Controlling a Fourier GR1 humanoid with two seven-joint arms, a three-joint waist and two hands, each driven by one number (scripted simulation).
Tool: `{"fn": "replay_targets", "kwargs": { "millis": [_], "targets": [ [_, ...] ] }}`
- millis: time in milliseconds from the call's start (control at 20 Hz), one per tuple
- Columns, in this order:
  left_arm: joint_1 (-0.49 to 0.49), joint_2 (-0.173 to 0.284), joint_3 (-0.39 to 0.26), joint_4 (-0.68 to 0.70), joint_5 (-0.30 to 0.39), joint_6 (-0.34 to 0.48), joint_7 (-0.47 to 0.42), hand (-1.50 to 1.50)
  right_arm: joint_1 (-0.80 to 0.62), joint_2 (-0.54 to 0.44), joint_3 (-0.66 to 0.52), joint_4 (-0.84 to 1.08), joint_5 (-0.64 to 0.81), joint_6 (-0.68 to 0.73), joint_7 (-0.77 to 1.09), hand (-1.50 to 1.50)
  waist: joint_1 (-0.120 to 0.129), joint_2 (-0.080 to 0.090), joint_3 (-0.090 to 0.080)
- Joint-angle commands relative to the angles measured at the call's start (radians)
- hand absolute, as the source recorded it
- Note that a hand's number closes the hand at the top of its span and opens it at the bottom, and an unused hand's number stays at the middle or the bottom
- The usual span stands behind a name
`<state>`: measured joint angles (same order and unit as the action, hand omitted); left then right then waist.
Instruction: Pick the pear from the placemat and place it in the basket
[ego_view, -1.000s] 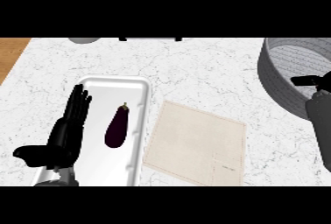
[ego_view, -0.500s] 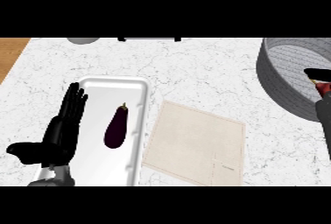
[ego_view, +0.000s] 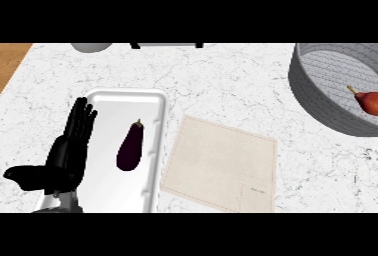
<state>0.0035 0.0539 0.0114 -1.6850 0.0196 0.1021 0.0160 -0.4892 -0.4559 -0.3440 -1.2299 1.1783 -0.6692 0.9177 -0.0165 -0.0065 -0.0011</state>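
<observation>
pear in the basket, left hand resting

we see our left hand (ego_view: 65, 152) at the lower left, fingers straight and pointing up, thumb stuck out to the side, holding nothing. it lies over the left rim of the white tray (ego_view: 151, 145). our right hand shows nowhere. in the tray, just right of the hand, a dark eggplant (ego_view: 130, 148) lies lengthwise, stem toward the top. beside the tray's right edge sits the beige placemat (ego_view: 221, 165), tilted a little, with nothing on it. well apart at the upper right, the grey basket (ego_view: 314, 95) holds the red pear (ego_view: 367, 100), which is at the view's right edge.
</observation>
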Motion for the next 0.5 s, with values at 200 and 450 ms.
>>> {"fn": "replay_targets", "kwargs": {
  "millis": [200,450],
  "targets": [
    [-0.035,-0.033,-0.031,0.010,-0.045,0.045,0.018,0.00,0.286,0.043,-0.043,-0.508,-0.073,0.111,0.071,-1.50,-0.005,0.001,0.001],
    [0.027,-0.016,-0.014,-0.038,-0.008,0.009,0.009,0.00,0.389,-0.014,-0.104,-0.731,-0.269,0.220,0.030,-1.50,0.003,0.002,0.001]
  ]
}}
